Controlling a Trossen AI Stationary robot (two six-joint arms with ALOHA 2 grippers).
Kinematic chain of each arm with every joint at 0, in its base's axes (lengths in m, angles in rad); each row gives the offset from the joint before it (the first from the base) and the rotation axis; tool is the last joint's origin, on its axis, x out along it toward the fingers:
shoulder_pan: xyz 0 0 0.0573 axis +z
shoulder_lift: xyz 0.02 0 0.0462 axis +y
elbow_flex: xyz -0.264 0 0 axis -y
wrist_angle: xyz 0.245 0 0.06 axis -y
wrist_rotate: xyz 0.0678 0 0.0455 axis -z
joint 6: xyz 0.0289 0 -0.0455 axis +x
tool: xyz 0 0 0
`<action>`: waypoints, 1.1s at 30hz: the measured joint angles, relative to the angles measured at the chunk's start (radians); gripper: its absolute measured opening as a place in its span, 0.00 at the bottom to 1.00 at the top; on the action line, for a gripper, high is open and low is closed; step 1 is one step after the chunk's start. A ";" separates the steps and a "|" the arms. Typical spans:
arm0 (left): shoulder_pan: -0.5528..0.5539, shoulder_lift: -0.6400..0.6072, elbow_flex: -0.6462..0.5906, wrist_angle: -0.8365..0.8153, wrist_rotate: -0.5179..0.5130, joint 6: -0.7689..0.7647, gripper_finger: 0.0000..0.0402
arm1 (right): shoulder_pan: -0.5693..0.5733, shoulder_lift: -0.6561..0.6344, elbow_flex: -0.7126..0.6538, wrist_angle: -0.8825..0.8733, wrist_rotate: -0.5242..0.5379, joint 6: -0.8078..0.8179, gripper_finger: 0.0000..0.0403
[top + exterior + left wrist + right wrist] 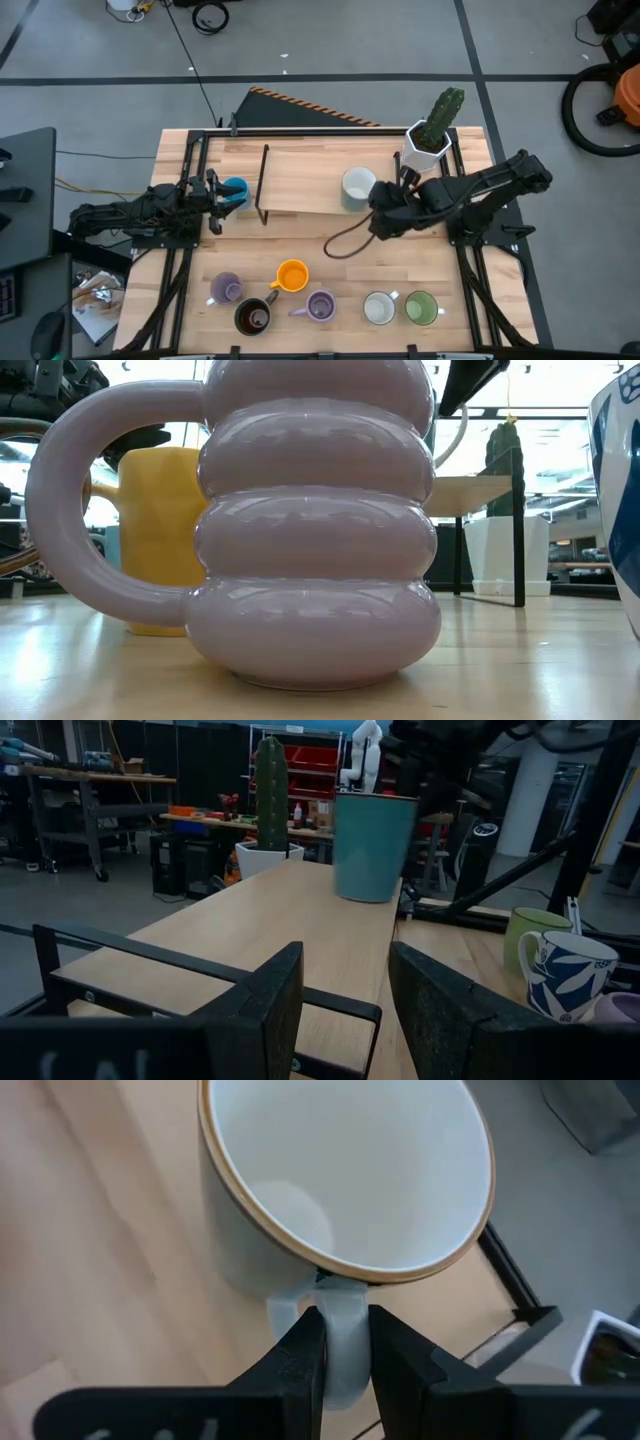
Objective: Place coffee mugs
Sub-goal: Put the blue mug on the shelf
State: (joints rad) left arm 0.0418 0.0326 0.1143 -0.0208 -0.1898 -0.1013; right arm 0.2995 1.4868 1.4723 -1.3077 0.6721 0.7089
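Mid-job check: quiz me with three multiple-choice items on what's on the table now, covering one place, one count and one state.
1. Where is the pale mug at the right end effector?
A. On the raised shelf
B. In the front row
C. On the floor

2. How many front mugs stand on the table before the shelf?
A. Four
B. Six
C. Eight

3. The right end effector is:
A. Open above the mug
B. Shut on the mug's handle
C. Shut on the cactus

Key: A, its base rests on the shelf; B, six show from above; B, its wrist view shows the handle pinched.
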 joint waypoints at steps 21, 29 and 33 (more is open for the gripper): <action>0.000 0.000 0.000 -0.006 0.000 -0.020 0.39 | -0.243 -0.001 0.000 -0.047 -0.087 0.186 0.15; 0.000 0.000 0.000 -0.006 0.000 -0.019 0.39 | -0.299 0.002 -0.002 -0.047 -0.131 0.175 0.12; 0.000 0.000 0.000 -0.008 0.000 -0.018 0.39 | -0.286 0.002 -0.002 -0.043 -0.133 0.152 0.12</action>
State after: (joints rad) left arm 0.0418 0.0326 0.1143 -0.0288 -0.1898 -0.1193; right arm 0.0136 1.4887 1.4700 -1.3510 0.5394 0.8610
